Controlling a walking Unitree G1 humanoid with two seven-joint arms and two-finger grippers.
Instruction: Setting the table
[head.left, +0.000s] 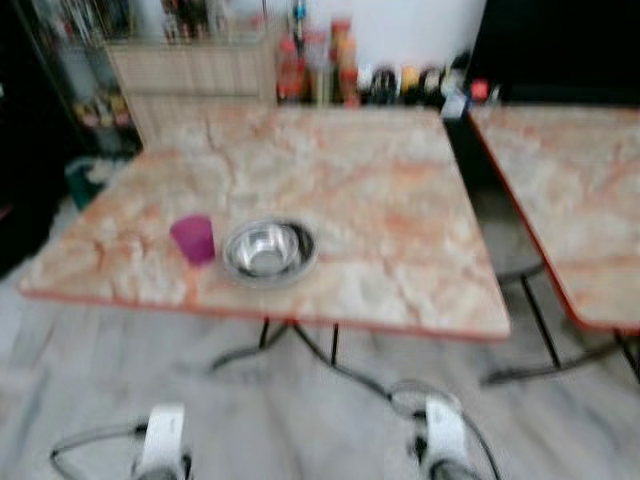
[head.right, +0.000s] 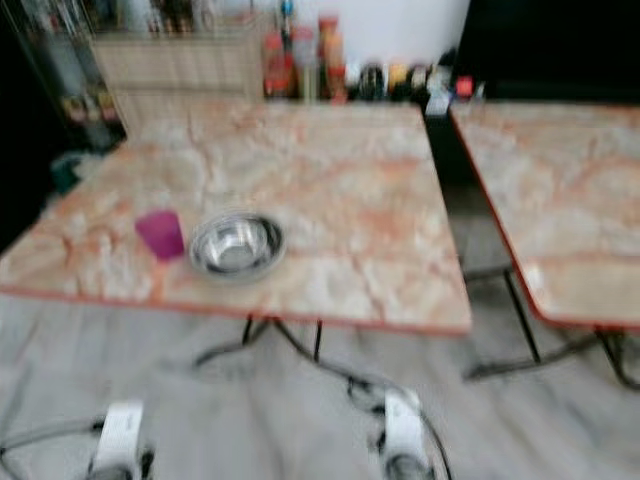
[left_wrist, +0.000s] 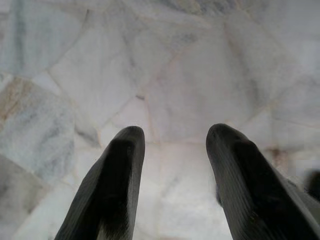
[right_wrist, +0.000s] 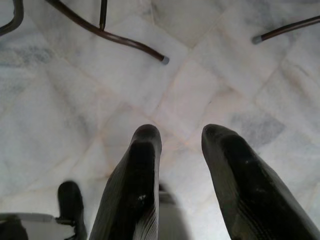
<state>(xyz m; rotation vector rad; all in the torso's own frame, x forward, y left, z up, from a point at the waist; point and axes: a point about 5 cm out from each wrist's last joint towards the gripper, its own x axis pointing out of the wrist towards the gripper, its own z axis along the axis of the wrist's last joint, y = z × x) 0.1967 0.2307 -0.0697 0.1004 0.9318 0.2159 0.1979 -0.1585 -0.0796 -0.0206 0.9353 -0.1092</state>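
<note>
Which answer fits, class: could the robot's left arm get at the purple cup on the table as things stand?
Probably not yet. The left gripper hangs low, pointing at the floor, jaws open and empty. The purple cup stands up on the table beside the steel bowl; nothing blocks it.

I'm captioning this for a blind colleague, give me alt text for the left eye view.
A pink cup stands beside a steel bowl near the front edge of a marble-patterned table. A second table is at right, and bottles line the back wall.
</note>
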